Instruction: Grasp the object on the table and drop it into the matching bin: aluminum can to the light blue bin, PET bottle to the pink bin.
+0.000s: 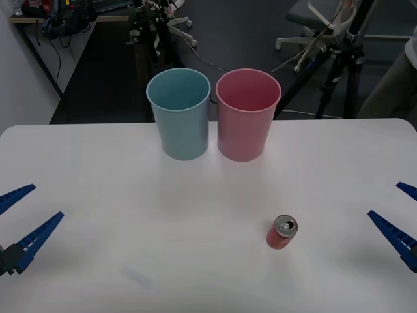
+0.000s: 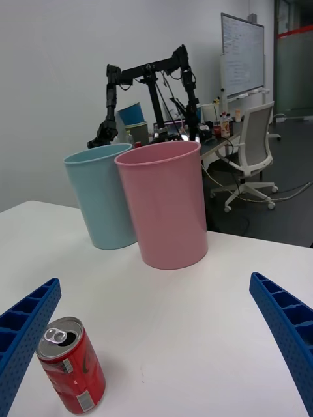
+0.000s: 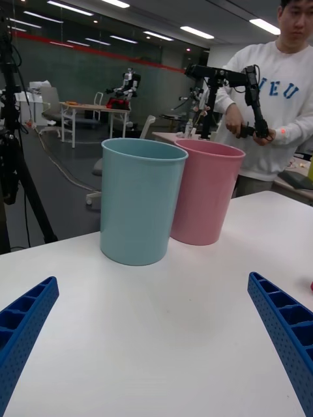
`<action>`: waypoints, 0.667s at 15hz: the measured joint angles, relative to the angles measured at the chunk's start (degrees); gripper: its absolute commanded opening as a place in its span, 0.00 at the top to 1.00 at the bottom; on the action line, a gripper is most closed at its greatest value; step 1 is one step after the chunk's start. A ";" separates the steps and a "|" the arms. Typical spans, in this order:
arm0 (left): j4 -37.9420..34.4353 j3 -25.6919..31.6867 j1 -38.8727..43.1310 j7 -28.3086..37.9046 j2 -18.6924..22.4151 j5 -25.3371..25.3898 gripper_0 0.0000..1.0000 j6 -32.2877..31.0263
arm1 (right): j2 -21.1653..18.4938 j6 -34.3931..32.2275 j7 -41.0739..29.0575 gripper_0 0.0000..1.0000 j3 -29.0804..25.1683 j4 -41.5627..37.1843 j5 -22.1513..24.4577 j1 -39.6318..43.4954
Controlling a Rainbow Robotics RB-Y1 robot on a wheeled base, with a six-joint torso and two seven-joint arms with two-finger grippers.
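Note:
A small red aluminum can (image 1: 281,233) with a silver top stands upright on the white table (image 1: 98,182), toward the front right. At the far middle of the table the light blue bin (image 1: 179,114) and the pink bin (image 1: 247,116) stand side by side, blue on the left, almost touching. My right gripper (image 1: 401,212) hovers open at the table's right edge, to the right of the can. In the right wrist view the can (image 2: 68,371) sits close by one finger of that gripper (image 2: 154,281). My left gripper (image 1: 23,218) waits open at the left edge, far from the can.
Behind the table's far edge stand a black tripod (image 1: 345,65) and office chairs (image 1: 313,26). Broad bare tabletop lies between the can and the bins. The left wrist view faces both bins (image 3: 140,199) across open table.

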 measured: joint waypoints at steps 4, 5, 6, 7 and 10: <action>0.00 -0.01 0.00 0.00 -0.01 0.00 0.00 0.00 | 2.45 0.14 -0.09 0.00 0.89 -0.49 0.99 1.00; -0.01 0.01 0.01 0.00 0.01 0.01 0.00 0.00 | 2.52 0.19 -0.16 0.00 1.11 -0.85 1.05 1.36; -0.01 0.00 0.00 0.00 0.00 0.00 0.00 0.00 | 2.52 0.12 0.16 0.00 1.17 -0.94 0.94 1.61; -0.01 0.00 0.00 0.00 0.00 0.00 0.00 0.00 | 2.52 -0.13 0.49 0.00 1.26 -0.92 0.91 1.91; -0.01 0.00 0.00 0.00 0.00 0.00 0.00 0.00 | 2.52 -2.31 2.00 0.00 1.78 -0.60 0.82 3.95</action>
